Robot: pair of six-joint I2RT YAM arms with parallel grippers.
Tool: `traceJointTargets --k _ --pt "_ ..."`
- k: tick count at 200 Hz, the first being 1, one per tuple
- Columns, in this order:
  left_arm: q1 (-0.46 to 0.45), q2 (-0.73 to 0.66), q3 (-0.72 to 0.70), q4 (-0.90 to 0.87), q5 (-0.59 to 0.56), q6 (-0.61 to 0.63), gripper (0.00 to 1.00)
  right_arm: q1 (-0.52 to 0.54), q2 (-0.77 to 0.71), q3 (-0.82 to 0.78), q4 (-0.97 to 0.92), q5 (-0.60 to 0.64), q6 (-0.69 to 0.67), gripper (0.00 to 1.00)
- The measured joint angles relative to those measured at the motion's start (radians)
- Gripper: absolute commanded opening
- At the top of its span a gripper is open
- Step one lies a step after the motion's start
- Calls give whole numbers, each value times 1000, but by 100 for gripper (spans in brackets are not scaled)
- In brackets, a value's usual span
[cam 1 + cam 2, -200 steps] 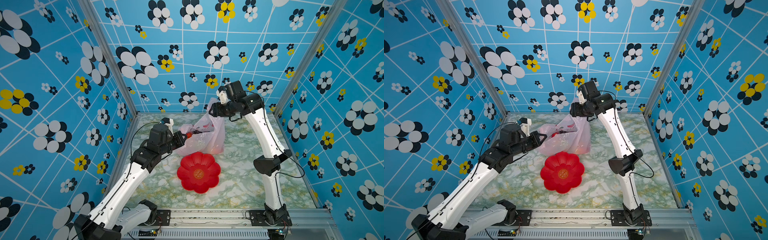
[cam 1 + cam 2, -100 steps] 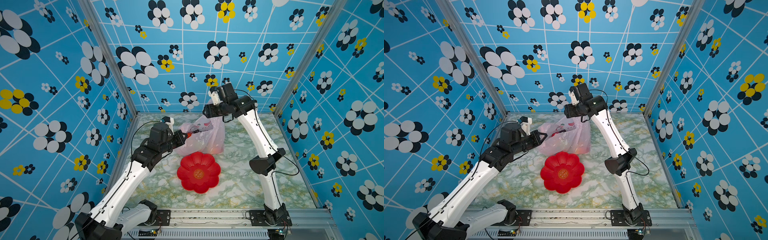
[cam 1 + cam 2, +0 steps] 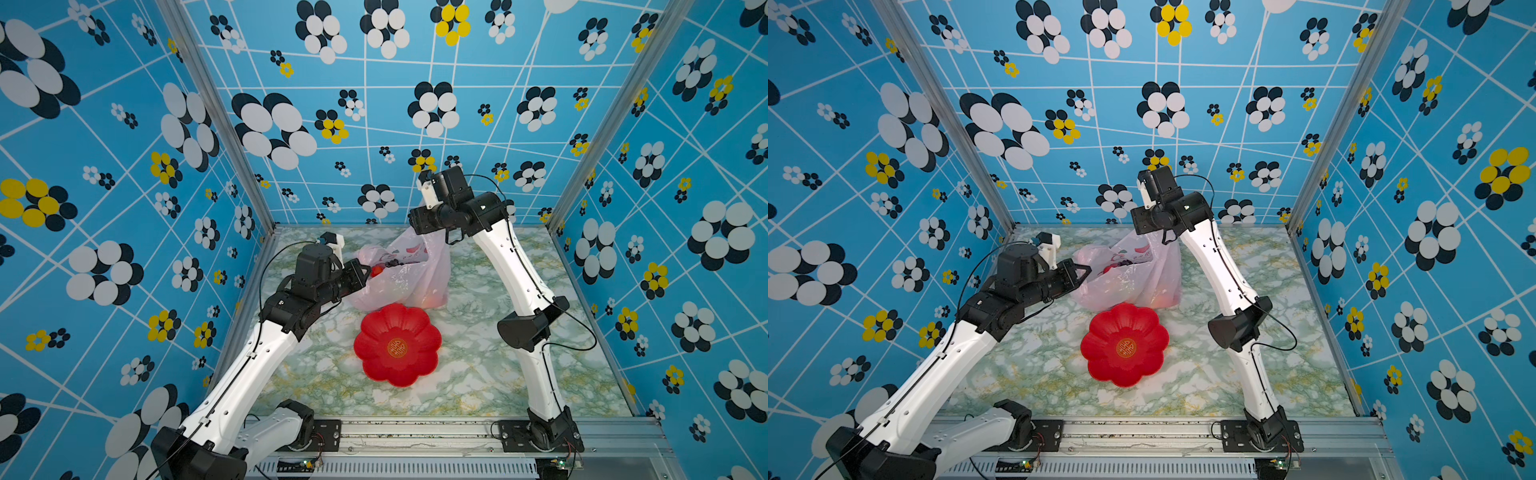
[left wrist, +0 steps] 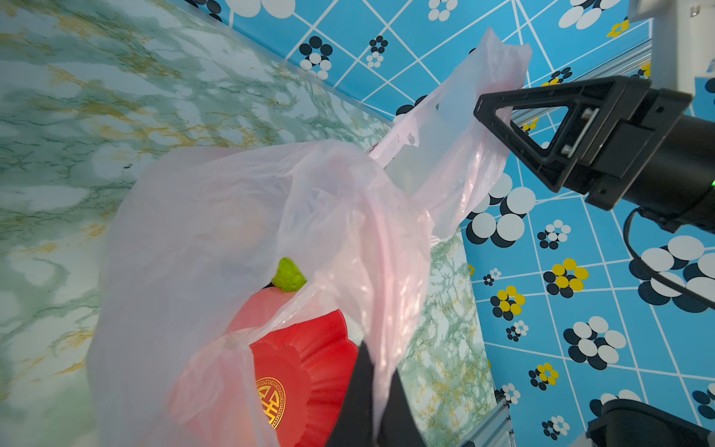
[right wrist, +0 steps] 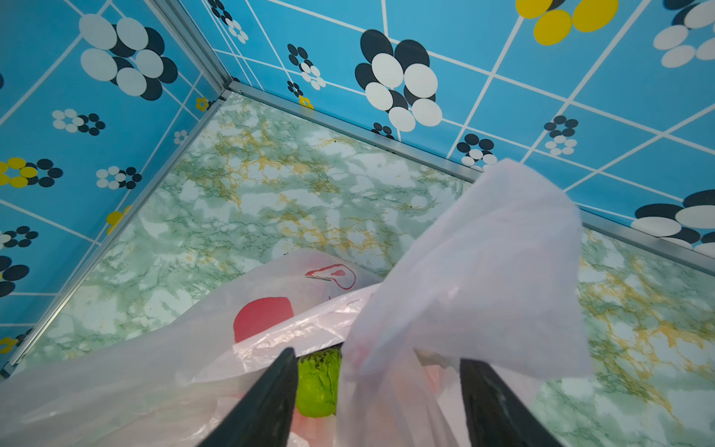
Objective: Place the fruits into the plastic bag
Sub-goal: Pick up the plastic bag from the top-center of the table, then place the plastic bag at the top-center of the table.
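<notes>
Fruits (image 5: 317,387) we see sit in the plastic bag (image 3: 409,278) behind the bare red plate (image 3: 397,347), so little seems left; our left gripper (image 3: 1084,272) pinches its rim, the right gripper (image 5: 376,356) gapes around a handle.

The plastic bag (image 3: 415,270) is thin, crinkly, translucent film, the plate (image 3: 419,332) glossy plastic, the tabletop (image 3: 478,374) smooth, marble-look.

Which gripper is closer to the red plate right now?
Left. The left gripper pinches the plastic bag's edge well above the table, just beyond the red plate's far left rim. The right gripper is open, raised at the bag's upright handle, farther back.
</notes>
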Motion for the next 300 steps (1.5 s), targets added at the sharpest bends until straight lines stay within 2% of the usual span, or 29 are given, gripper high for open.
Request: traceJointTargets --k 20,31,41,64,108,126,158,183,209,237,271,278,284,292,300 --pt "14 -6 0 0 11 0 0 3 26 2 23 -24 9 58" --pt "22 -12 0 -1 17 0 0 8 43 2 31 -35 14 51" --pt "28 -16 0 -1 22 0 0 14 56 2 35 -47 30 38" --pt "41 -21 0 -2 35 0 0 27 69 2 52 -69 63 0" --pt "90 23 50 -1 67 -3 0 20 41 11 146 -76 146 0" --pt "110 108 164 2 78 -7 0 -11 -6 11 204 -92 197 0" --pt "114 296 449 24 99 -9 0 -117 -121 14 320 -146 320 0" --pt "110 376 587 46 109 -13 0 -171 -172 30 373 -177 382 0" --pt "90 388 605 60 117 -16 0 -165 -186 35 364 -218 392 0" --pt "75 390 560 68 121 -27 0 -163 -185 12 292 -256 386 0" --pt "75 412 547 65 126 -31 0 -163 -210 -124 232 -284 364 0" --pt "75 413 547 65 130 -31 7 -163 -222 -168 231 -291 361 8" --pt "74 413 547 65 133 -31 15 -163 -235 -207 230 -298 361 20" --pt "74 413 547 65 137 -29 28 -163 -251 -250 231 -306 362 33" --pt "74 412 546 66 141 -35 45 -163 -268 -290 231 -311 356 44"
